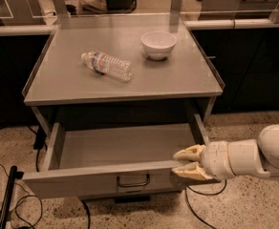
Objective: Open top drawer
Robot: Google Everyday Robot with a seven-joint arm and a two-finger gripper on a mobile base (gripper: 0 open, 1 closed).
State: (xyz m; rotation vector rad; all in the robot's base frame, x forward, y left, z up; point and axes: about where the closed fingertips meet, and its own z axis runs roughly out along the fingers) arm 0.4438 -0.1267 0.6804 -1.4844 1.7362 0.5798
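The top drawer [82, 182] of the grey metal cabinet stands pulled far out, showing its shallow grey tray interior [125, 144], which holds nothing. A small dark pull handle [133, 181] sits at the middle of its front. My gripper [183, 163] is at the right end of the drawer front, its two cream fingers [189, 152] apart, one above and one below the front's top edge. The white arm reaches in from the right.
On the cabinet top [177, 80] a plastic water bottle [107, 66] lies on its side and a white bowl [158, 44] stands behind it. Cables [15, 194] and a dark bar lie on the speckled floor at left. Dark cabinets flank both sides.
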